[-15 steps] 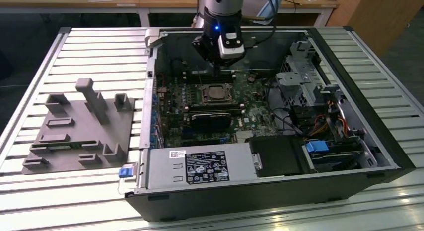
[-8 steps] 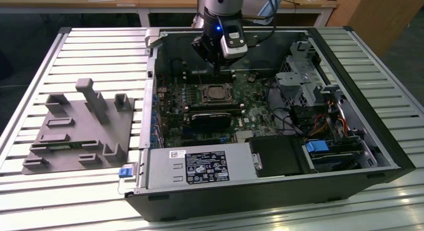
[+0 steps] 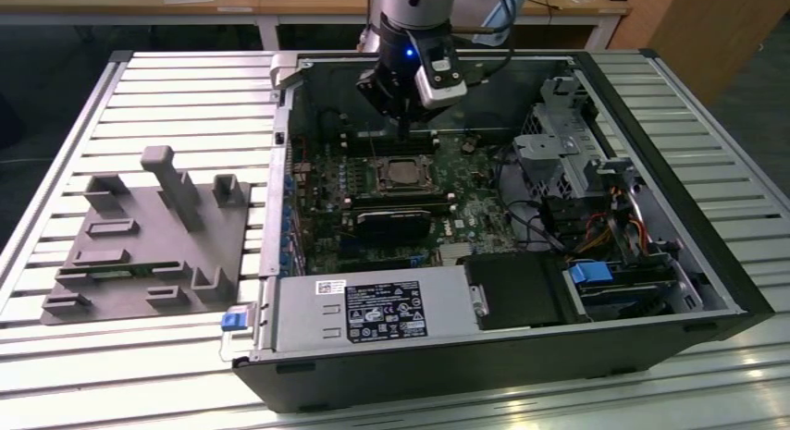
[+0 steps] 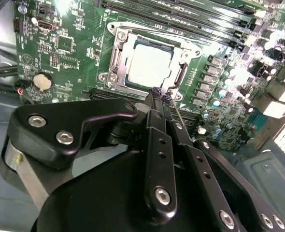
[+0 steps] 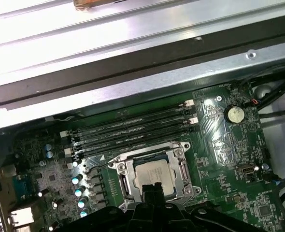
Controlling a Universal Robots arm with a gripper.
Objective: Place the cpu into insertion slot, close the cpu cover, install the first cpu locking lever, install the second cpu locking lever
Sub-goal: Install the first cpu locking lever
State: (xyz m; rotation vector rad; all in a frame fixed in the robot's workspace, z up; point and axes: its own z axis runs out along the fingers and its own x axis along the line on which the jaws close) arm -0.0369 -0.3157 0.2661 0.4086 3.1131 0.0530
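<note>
The gripper (image 4: 159, 94) has its fingertips closed together at the edge of the cpu cover (image 4: 117, 55); it has no grip on the thin lever (image 4: 178, 110) alongside. The cpu (image 3: 398, 176) lies framed by that cover, with the gripper at its 12 o'clock in the exterior view.

Nothing legible anywhere. Dark printed label (image 3: 385, 313) on the power supply (image 3: 302, 324): too small to read. White markings across the motherboard (image 4: 75, 29): equally unreadable.
</note>
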